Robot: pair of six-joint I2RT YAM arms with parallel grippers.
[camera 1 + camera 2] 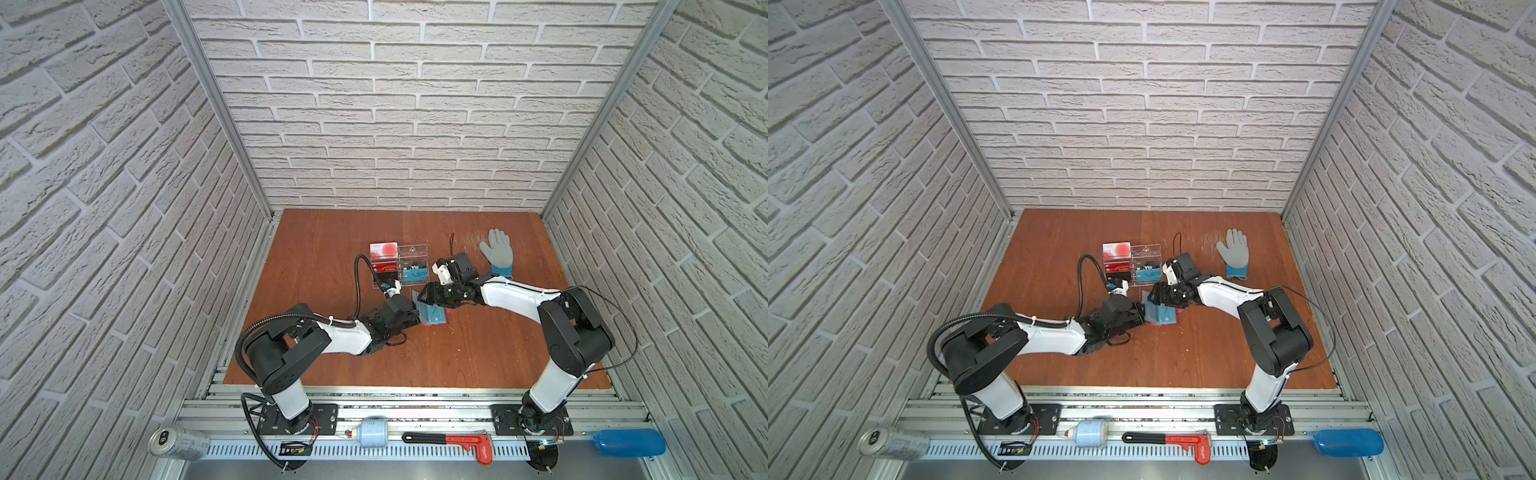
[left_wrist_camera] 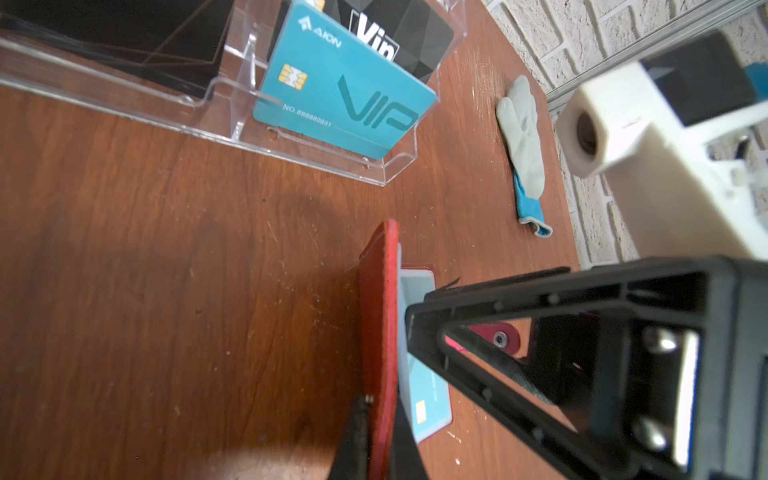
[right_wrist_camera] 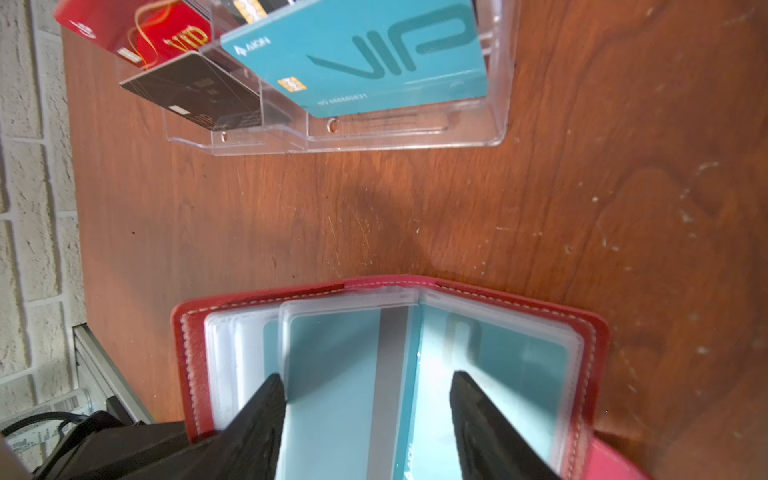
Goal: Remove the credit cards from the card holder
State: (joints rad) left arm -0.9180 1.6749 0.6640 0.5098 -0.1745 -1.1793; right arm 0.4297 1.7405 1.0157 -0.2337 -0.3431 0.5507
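Two claws are at the job, and neither has freed a card yet. My left claw (image 2: 376, 419) is pinched together on one red cover of the card holder (image 2: 379, 307) and stands that cover up on edge. In both top views it works from the holder's nine o'clock side. My right claw (image 3: 365, 378) has its jaws apart, one finger on each side of a sleeve page, clamped on nothing. I cannot tell whether the tips touch the plastic. It reaches in from about two o'clock.

Between those fingers sit the credit cards (image 3: 332, 374), pale blue and teal, tucked inside clear sleeves; one shows a grey stripe. The holder lies open near the middle of the table (image 1: 332, 332), its other half flat on the wood. I see no loose card on the wood around it, so I judge the opening done and every card left to pull.

Farther out, at eleven o'clock from the holder, the clear stand (image 1: 412, 254) keeps its VIP cards (image 3: 357, 58), which are not my concern. A glove (image 1: 498, 253) lies between one and two o'clock, well apart.
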